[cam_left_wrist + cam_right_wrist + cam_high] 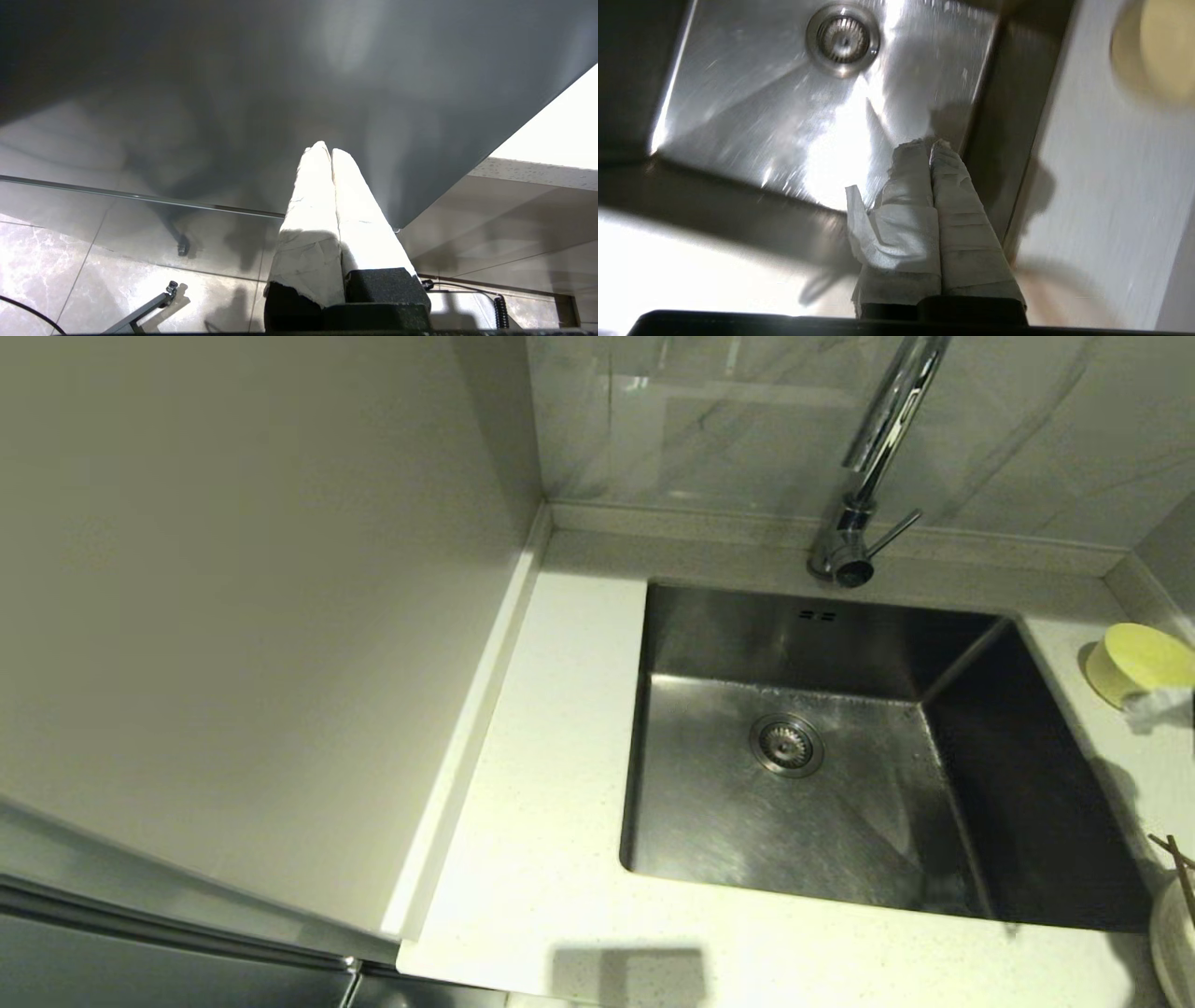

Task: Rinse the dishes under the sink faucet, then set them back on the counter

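Two grippers appear, each with fingers wrapped in white tape. Seen from its own wrist camera, the right gripper has its fingers pressed flat together, clenched on nothing, and it hangs above the near right corner of the square stainless steel sink, close to that basin's right wall. From the head camera only a pale blurred tip of it shows at the far right edge, just in front of the small pale yellow round bowl. The left gripper is likewise clenched and empty, parked low beside a dark grey cabinet panel with marbled floor tiles below it.

The round steel drain strainer sits in the middle of the sink floor. The yellow bowl stands on the smooth off-white speckled stone counter, on the strip to the right of the sink. Nearer along that strip, at the frame edge, lies the wide cream-white round plate, mostly cut off, with the two thin wooden chopsticks resting across it. The tall shiny chrome faucet rises behind the sink, its thin lever pointing right, against grey-veined marble wall tiles.
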